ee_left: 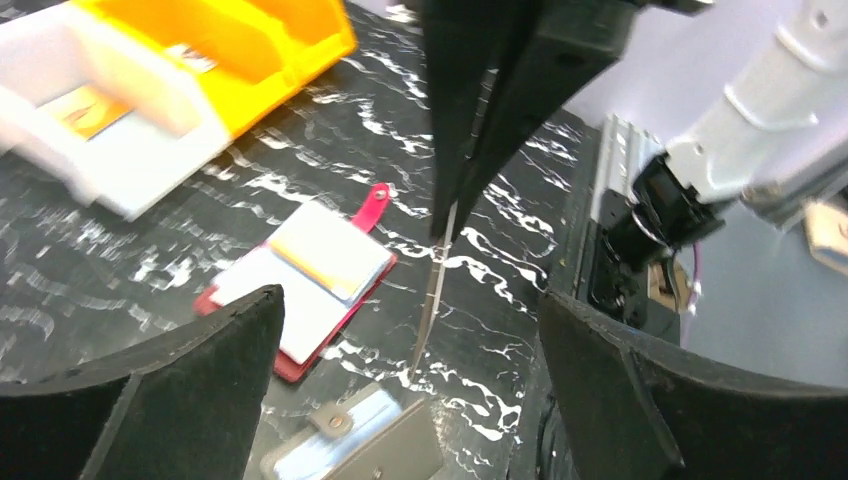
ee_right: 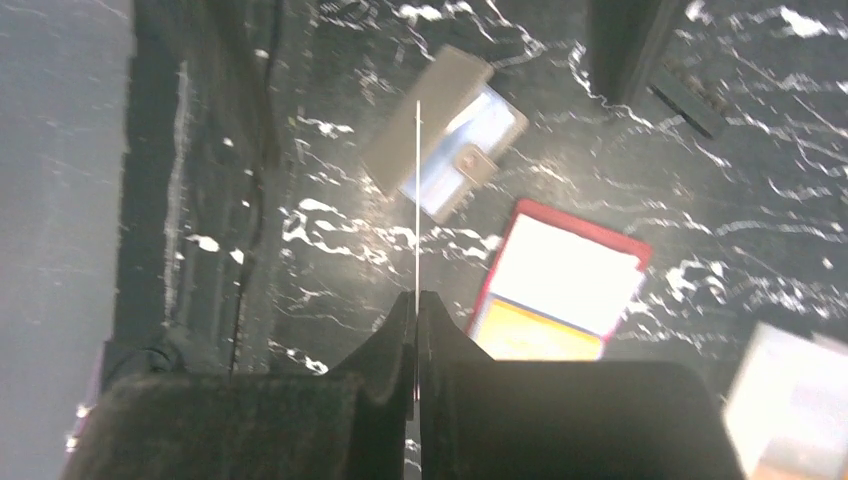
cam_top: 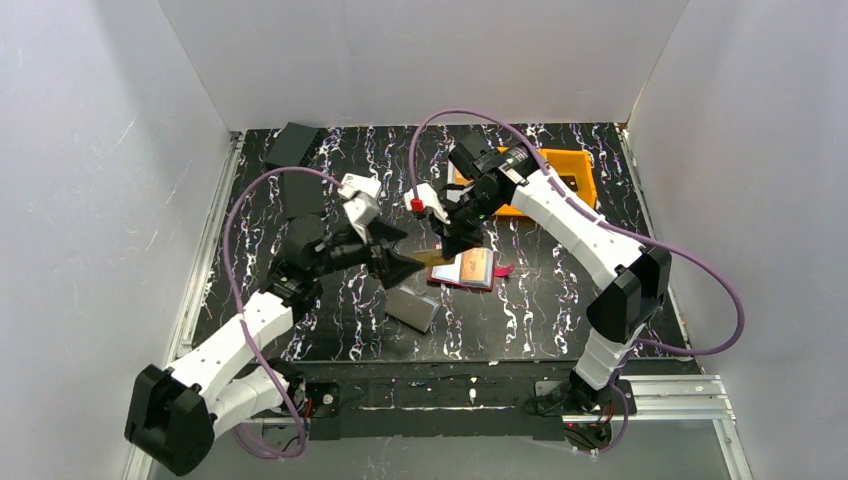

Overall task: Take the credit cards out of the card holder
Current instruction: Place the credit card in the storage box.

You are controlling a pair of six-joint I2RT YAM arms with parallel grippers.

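- The right gripper has its jaws pressed together on a credit card, which it holds by one short end in the air above the worktop.
- In both wrist views the credit card shows edge-on as a thin line; from above it looks orange-gold.
- The left gripper points at the held credit card with its jaws wide apart, one on each side and neither touching it.
- The card holder lies open near the middle of the worktop, sleeve pages up, with its red snap tab sticking out.
- An orange card sits in one sleeve.
- A grey case lies just beside the card holder, toward the near edge.
- An orange bin stands toward the far right corner, with a white box beside it.
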